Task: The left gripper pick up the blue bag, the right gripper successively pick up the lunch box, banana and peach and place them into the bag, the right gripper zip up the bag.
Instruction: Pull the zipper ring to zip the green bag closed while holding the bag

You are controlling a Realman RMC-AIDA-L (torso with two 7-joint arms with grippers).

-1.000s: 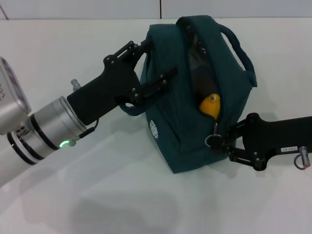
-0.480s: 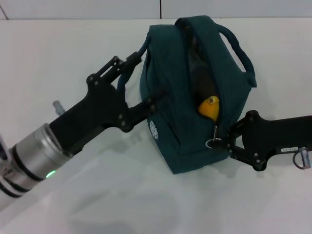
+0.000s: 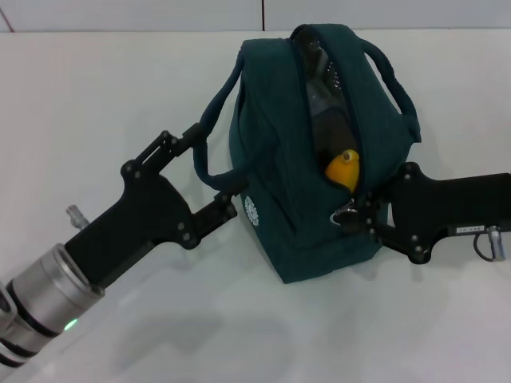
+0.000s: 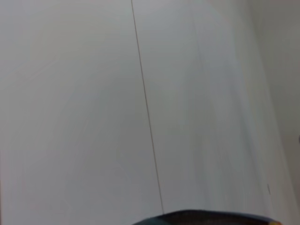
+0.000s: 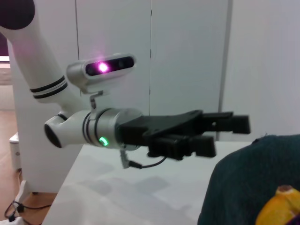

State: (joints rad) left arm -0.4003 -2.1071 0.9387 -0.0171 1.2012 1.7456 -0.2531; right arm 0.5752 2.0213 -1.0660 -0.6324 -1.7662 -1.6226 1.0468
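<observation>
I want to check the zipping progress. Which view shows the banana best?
The head view: the banana's yellow end shows in the blue bag's open zipper gap, near the right hand at the zipper pull. The right wrist view catches only a corner of it; the left wrist view shows none.

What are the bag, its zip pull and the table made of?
The bag looks like soft matte woven fabric: it creases and sags. The zip pull, between the right gripper's fingers, looks like metal, a shiny silver ring. The table seems smooth white laminate or plastic, faintly glossy; can't tell which.
</observation>
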